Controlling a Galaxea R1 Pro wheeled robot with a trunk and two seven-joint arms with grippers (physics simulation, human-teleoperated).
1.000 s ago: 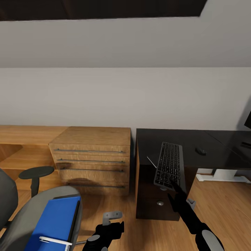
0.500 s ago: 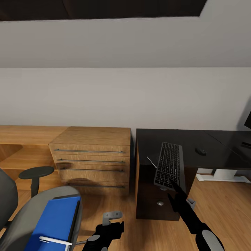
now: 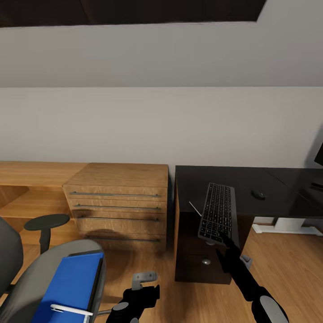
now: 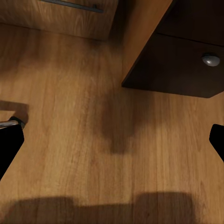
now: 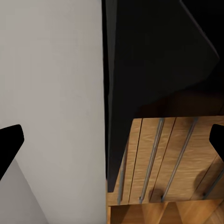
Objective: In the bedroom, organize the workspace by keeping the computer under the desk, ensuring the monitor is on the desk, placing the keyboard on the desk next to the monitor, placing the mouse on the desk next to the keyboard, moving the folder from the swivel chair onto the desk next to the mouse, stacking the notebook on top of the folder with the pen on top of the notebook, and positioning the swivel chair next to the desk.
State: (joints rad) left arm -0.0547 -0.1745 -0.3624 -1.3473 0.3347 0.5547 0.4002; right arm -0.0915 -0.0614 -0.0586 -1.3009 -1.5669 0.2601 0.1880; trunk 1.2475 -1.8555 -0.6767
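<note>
A dark keyboard (image 3: 217, 212) lies lengthwise on the black desk (image 3: 269, 179), its near end hanging over the front edge. My right gripper (image 3: 225, 240) is just below that near end; in the right wrist view its fingers (image 5: 9, 142) stand wide apart, open, with nothing between them. A dark mouse (image 3: 258, 194) rests further right, and the monitor (image 3: 319, 154) shows at the right edge. A blue folder (image 3: 67, 285) with a white pen (image 3: 71, 309) on it lies on the grey swivel chair (image 3: 27, 287). My left gripper (image 3: 143, 280) hangs open over the floor.
A wooden chest of drawers (image 3: 119, 204) stands against the desk's left side, with a low wooden shelf (image 3: 27, 179) further left. The desk's drawer knob (image 4: 211, 59) faces me. A white object (image 3: 287, 226) sits on the floor under the desk. Wooden floor (image 4: 93, 140) lies between chair and desk.
</note>
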